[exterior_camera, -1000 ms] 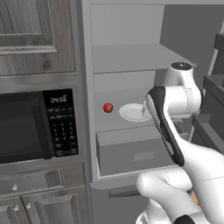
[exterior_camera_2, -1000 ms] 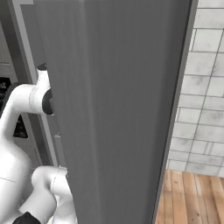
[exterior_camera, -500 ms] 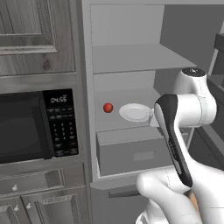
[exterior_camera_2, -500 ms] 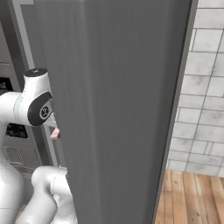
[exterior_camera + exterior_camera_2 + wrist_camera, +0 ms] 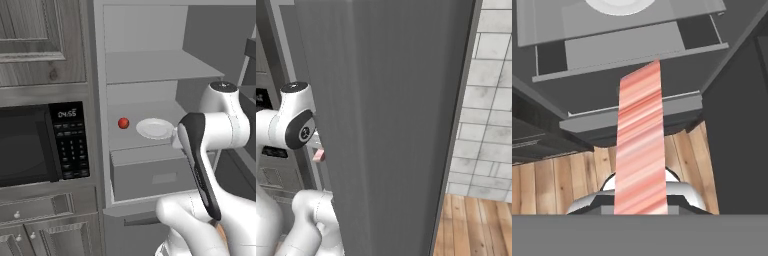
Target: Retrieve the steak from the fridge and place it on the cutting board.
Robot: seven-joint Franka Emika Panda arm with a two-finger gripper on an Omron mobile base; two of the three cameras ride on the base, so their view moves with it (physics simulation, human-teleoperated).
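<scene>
The steak (image 5: 639,145), a pinkish-red slab with pale streaks, runs up the middle of the hand view, clamped in my shut gripper (image 5: 316,148). A corner of the steak (image 5: 318,156) peeks out below the hand in the right base view, just beside the door's edge. The fridge (image 5: 145,70) stands open ahead, and my hand is outside it, in front of the drawer (image 5: 155,175) at the right. My own forearm hides the gripper in the left base view. The cutting board is out of view.
A white plate (image 5: 155,128) and a small red tomato (image 5: 123,123) sit on the fridge's middle shelf. The open fridge door (image 5: 391,125) stands close on my right. A black microwave (image 5: 40,145) sits to the left of the fridge. Wooden floor (image 5: 557,185) lies below.
My arm has drawn back out of the fridge and to the right, away from the plate, carrying the steak. The plate now shows fully.
</scene>
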